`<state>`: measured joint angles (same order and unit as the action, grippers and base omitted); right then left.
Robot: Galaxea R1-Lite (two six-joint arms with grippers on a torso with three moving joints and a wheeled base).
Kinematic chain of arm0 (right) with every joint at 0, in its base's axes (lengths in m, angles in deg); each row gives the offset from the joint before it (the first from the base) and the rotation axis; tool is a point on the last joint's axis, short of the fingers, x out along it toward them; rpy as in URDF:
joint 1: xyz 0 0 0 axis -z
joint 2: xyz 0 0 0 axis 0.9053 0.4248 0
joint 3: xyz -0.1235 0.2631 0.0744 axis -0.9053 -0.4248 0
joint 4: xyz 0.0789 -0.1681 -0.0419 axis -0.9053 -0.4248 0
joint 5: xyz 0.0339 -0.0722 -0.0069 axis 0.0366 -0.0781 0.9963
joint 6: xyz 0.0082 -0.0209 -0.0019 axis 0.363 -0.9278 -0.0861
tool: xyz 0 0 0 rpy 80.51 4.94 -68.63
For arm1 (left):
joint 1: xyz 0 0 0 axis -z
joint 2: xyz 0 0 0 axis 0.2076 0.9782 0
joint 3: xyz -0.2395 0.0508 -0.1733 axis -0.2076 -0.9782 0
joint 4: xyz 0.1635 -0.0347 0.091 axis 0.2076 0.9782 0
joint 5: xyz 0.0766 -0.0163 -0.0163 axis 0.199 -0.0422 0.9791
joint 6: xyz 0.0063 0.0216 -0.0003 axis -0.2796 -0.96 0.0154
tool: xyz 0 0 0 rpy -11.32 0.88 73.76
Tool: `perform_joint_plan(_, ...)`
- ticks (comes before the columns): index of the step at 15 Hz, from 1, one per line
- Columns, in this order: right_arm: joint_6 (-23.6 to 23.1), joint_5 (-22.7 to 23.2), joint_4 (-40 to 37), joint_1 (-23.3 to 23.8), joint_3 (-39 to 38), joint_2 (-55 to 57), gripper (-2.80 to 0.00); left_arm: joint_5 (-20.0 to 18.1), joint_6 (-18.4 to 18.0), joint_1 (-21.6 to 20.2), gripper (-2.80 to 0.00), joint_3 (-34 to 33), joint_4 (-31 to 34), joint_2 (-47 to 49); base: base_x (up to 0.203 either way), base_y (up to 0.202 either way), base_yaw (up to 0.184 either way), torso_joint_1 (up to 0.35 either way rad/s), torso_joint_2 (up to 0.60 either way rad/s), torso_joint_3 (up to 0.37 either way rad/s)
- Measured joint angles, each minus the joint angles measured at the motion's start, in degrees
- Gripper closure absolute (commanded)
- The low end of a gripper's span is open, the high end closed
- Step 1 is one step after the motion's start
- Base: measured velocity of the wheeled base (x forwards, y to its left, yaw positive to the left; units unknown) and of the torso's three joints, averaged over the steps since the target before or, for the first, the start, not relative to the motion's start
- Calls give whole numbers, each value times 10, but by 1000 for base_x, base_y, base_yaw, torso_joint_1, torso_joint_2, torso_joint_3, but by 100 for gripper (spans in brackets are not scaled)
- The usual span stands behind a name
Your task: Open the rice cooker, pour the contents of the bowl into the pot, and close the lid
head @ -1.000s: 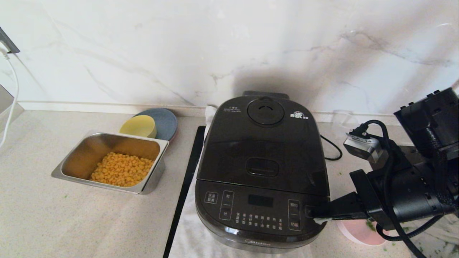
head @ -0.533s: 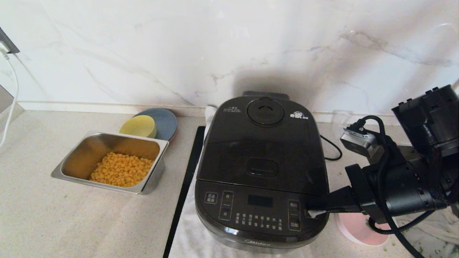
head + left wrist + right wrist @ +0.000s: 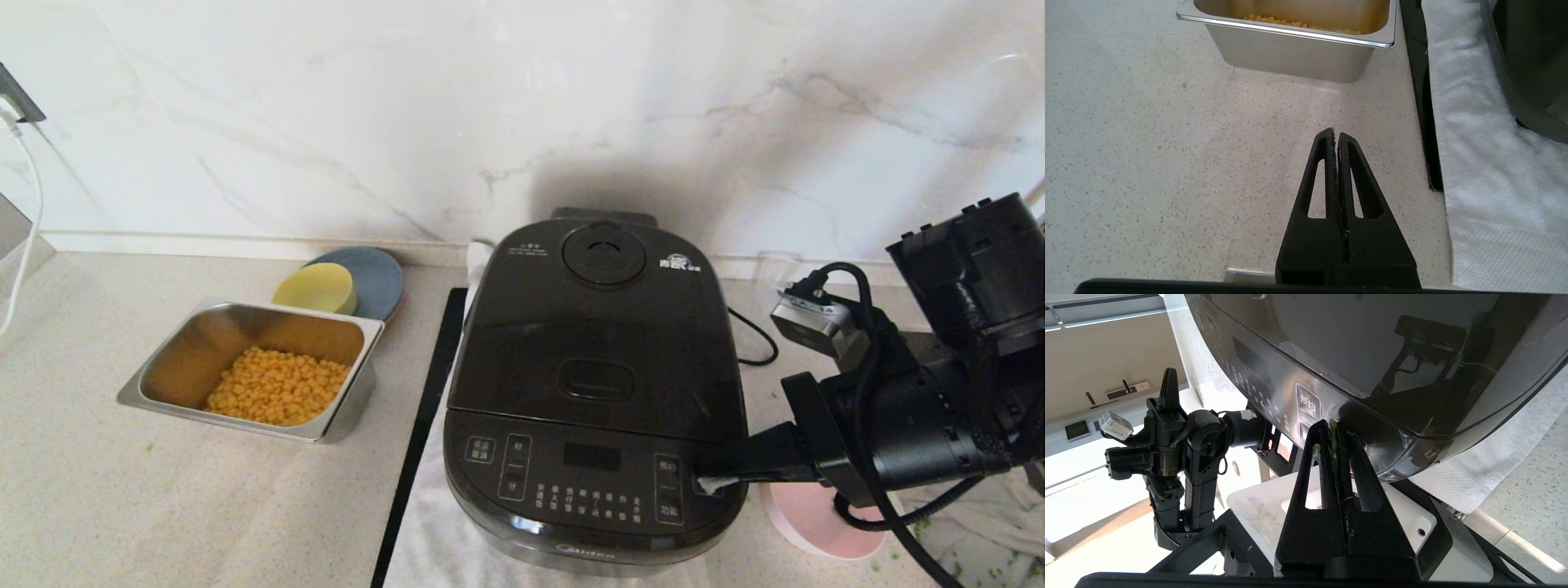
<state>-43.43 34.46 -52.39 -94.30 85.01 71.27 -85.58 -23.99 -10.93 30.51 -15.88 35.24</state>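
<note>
The glossy black rice cooker [image 3: 594, 392] stands with its lid [image 3: 600, 327] down. The right gripper [image 3: 709, 476], fingers together, touches its front right corner. The left gripper [image 3: 1336, 136], fingers together, hangs over the tabletop [image 3: 1147, 143].

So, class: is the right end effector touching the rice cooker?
Cannot tell. In the head view the right end effector overlaps the rice cooker front corner; the right wrist view shows neither contact nor gap plainly.

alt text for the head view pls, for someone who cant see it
A black rice cooker with its lid closed sits mid-counter, the right gripper, shut, at the front right corner of its button panel. A pink bowl lies partly hidden under that arm; a steel tray of corn and a yellow bowl sit to the left.
</note>
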Motion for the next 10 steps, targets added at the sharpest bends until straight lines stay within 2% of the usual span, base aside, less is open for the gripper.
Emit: perform_joint_plan(10,0,1,13,3,-19,7,0,0,0,0,0,0,0,0,0,0,0,0,0,0)
